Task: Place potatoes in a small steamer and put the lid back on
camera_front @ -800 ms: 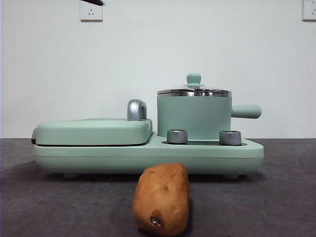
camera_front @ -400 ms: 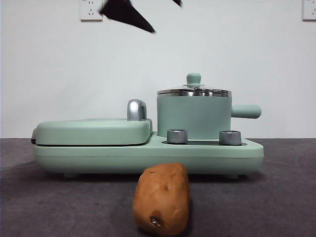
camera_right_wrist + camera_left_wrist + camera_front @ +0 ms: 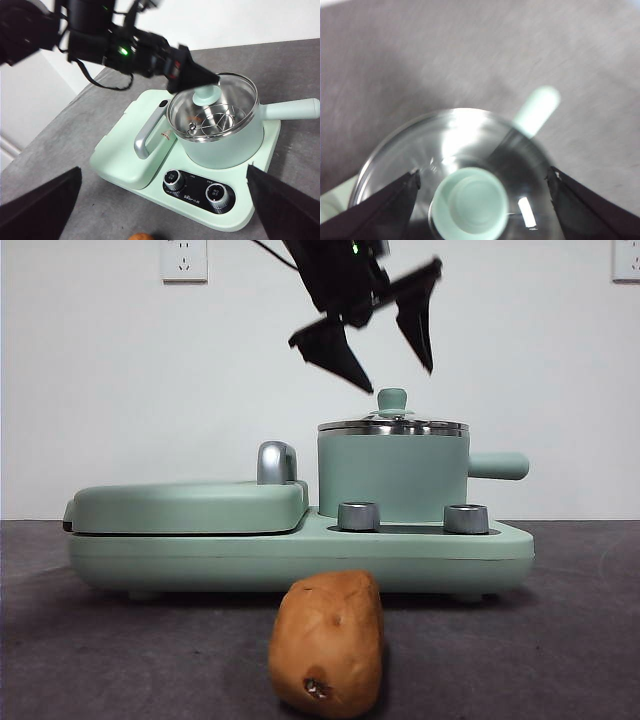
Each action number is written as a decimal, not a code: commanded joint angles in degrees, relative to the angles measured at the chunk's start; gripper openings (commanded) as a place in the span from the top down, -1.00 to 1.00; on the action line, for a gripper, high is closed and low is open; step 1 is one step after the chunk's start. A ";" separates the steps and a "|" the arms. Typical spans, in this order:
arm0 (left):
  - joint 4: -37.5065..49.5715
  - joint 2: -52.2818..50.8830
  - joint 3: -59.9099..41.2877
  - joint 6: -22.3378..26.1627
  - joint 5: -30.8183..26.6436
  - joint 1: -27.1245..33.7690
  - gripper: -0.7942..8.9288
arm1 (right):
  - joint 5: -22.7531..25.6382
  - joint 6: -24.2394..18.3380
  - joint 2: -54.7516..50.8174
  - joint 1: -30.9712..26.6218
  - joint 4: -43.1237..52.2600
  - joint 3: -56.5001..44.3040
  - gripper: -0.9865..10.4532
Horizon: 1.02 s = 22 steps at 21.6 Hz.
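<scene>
One potato [image 3: 328, 643] lies nearest the low camera, on the dark table [image 3: 560, 640] in front of the appliance, its blemished end toward the viewer, well apart from either arm. Behind it sits the mint-green cooker base [image 3: 300, 555] with two steel dials [image 3: 359, 516], the flat griddle cover [image 3: 190, 505] on one side and the small steamer [image 3: 393, 475] on the other, its stubby handle sticking out sideways. The glass lid [image 3: 393, 426] sits on the steamer's rim, so the pot is closed and the potato cannot go in yet. Above it hangs the left gripper [image 3: 385, 358], jaws spread wide on either side of the green knob [image 3: 469, 203] and clear of it. The left wrist view is blurred, which suggests motion. The right gripper [image 3: 160, 210] waits nearer the front and high, jaws also wide apart.

Risk lies in the grasp: the knob is small and smooth, and if the jaws close off-centre or too high, they could slip off, or tilt the lid so it scrapes the steel rim. A lid dropped from height could crack or land on the griddle cover.
</scene>
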 commanded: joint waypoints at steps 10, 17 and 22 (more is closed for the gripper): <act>-1.57 2.34 1.95 0.35 -2.43 -1.79 0.22 | 0.24 -0.48 0.28 0.09 0.46 1.05 -0.09; -1.60 2.54 1.95 0.35 -2.60 -1.73 0.73 | 0.22 -0.42 0.26 0.09 0.44 1.05 -0.09; -2.43 2.47 3.39 0.42 -2.60 -1.70 0.81 | 0.81 -0.42 0.26 0.09 0.42 1.05 -0.09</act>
